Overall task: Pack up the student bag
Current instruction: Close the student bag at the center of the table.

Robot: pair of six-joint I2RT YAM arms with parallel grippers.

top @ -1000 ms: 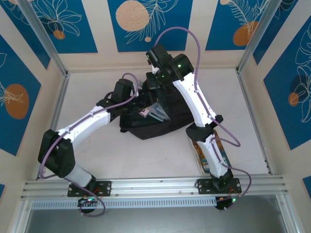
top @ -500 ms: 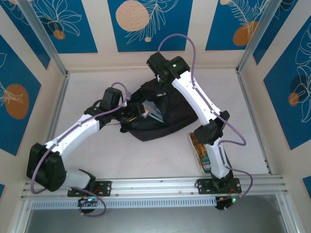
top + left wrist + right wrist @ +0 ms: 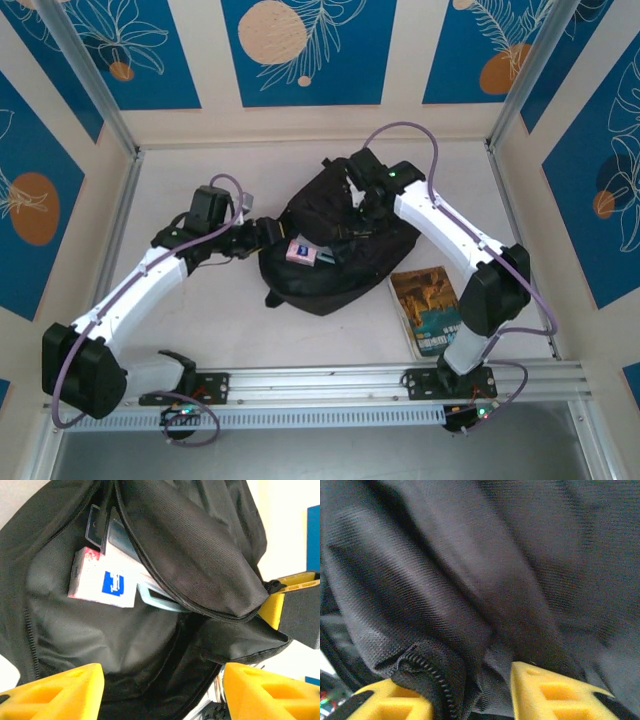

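The student bag [image 3: 340, 280], one large soft black fabric backpack, lies near the middle of the pale table [image 3: 200, 320], between the two arms, with its mouth gaping toward the left arm. In the left wrist view, three things sit inside the bag [image 3: 200, 540]. One is a white cardboard box [image 3: 102, 580] with a reddish-pink edge and a blue label whose white writing is too blurred to read. One is a flat pale-teal case [image 3: 150, 594] tucked under the box. One is a dark see-through plastic piece [image 3: 97, 525] deeper in. From above, the box [image 3: 297, 250] and the teal case [image 3: 320, 257] show at the opening.

The left gripper [image 3: 262, 232] is at the bag's left rim. Its yellow fingers [image 3: 55, 692] stand wide apart, nothing clamped between them, and the bag's lining shows in the gap around the left gripper [image 3: 162, 675].

The right gripper [image 3: 365, 208] is on the bag's far side. In its own view, a fold of black fabric [image 3: 470, 555] with a zipper edge fills the space between the parted tips of the right gripper [image 3: 470, 680]. I cannot tell whether they pinch the fold or merely straddle it.

One paperback book [image 3: 430, 305] lies flat on the table just right of the bag. Its cover has a brown picture above a teal band, and the lettering is too small to read.
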